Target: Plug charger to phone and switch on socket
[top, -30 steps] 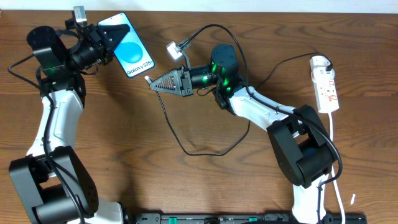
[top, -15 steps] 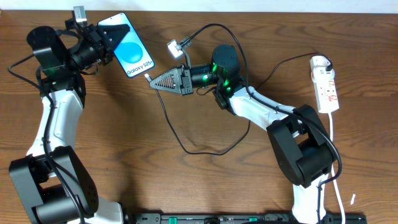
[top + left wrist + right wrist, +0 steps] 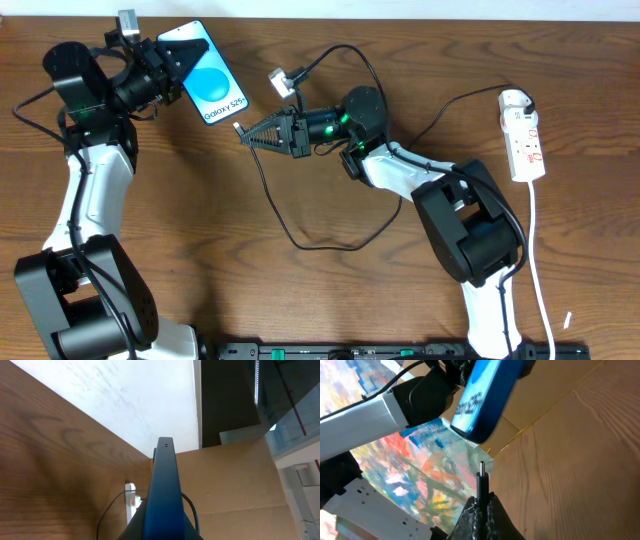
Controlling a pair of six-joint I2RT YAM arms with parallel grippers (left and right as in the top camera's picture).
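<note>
The phone (image 3: 212, 85) is held at the far left, clamped in the left gripper (image 3: 180, 58). The charger (image 3: 480, 482) plug is pinched tight in the right gripper (image 3: 248, 137), just short of the phone's end (insertion is judged the step in hand). Fine alignment and a straight push are called for; the socket (image 3: 524, 135), at the far right, is to be switched afterwards.

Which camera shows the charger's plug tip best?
The right wrist view: the plug tip sticks up from the right gripper, just short of the phone. Overhead shows only a speck; the left wrist view misses it.
</note>
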